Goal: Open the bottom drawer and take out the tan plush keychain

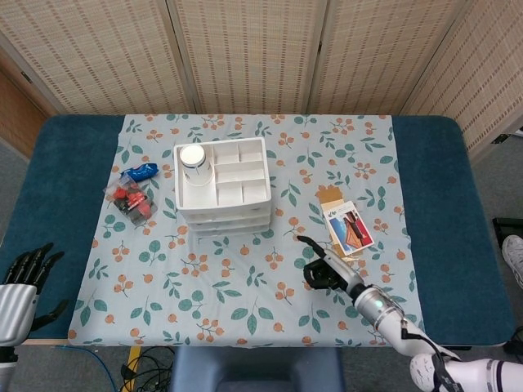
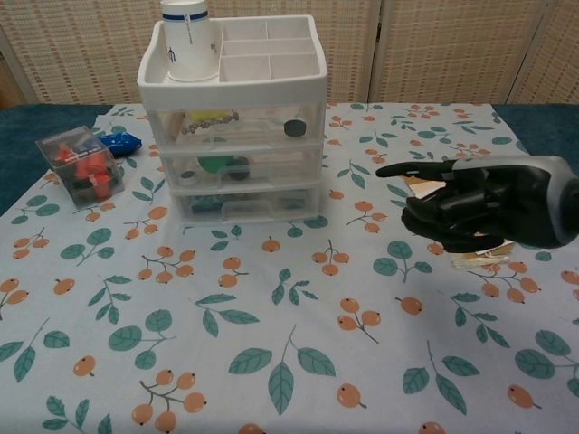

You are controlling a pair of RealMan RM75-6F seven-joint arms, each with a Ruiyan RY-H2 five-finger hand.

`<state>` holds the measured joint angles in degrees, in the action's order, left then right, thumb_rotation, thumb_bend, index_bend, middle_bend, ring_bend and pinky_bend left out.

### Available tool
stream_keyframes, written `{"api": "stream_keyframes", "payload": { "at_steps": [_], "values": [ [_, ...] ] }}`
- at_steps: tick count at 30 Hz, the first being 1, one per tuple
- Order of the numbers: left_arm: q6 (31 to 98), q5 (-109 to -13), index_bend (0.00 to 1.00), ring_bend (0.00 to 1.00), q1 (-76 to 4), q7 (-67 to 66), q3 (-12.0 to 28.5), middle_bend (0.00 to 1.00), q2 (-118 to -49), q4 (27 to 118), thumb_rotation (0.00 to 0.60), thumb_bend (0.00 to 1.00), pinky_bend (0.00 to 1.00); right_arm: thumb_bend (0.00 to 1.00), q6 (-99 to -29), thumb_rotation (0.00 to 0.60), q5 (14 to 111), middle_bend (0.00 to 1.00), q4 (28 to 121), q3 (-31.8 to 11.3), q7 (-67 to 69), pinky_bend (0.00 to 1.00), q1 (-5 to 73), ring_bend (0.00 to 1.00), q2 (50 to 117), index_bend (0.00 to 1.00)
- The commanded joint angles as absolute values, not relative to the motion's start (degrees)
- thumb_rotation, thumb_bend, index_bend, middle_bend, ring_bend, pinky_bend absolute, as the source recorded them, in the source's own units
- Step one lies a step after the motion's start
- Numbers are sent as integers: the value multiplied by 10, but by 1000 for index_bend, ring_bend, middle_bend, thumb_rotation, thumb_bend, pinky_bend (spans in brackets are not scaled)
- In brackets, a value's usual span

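The white three-drawer unit [image 1: 222,189] [image 2: 231,117] stands at the back left of the floral cloth. Its bottom drawer [image 1: 230,231] [image 2: 246,204] is closed. Through the clear front I make out only dim shapes, and no tan plush keychain shows. My right hand [image 1: 327,270] [image 2: 479,203] hovers over the cloth to the right of the unit, apart from it. One finger stretches toward the drawers, the others are curled in, and it holds nothing. My left hand [image 1: 20,291] hangs off the table's front left corner with its fingers spread and empty.
A paper cup [image 1: 194,157] [image 2: 189,27] sits in the unit's top tray. Left of the unit lie a clear box of red bits [image 1: 131,202] [image 2: 80,165] and a blue packet [image 1: 140,171] [image 2: 118,141]. A printed card [image 1: 347,227] lies just behind my right hand.
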<state>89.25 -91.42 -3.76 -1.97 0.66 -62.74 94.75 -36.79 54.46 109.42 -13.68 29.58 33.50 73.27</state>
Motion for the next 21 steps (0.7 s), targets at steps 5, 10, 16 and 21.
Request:
{"api": "stream_keyframes", "payload": {
  "at_steps": [5, 10, 16, 21],
  "values": [
    [893, -907, 147, 89, -35, -14, 9, 84, -620, 943, 600, 214, 95, 698, -236, 600, 461, 761, 986, -210, 421, 1000, 399, 888, 842, 0],
    [895, -901, 147, 89, -33, -11, 10, 84, -615, 940, 600, 214, 95, 700, -213, 600, 450, 761, 915, -222, 428, 1000, 428, 888, 899, 0],
    [893, -896, 147, 89, -32, -9, 12, 84, -612, 940, 600, 214, 95, 700, -199, 600, 427, 759, 853, -232, 426, 1000, 464, 888, 953, 0],
    [893, -898, 147, 89, -33, -12, 14, 84, -610, 942, 600, 214, 95, 701, -178, 600, 403, 757, 805, -240, 423, 1000, 498, 888, 988, 0]
  ]
}}
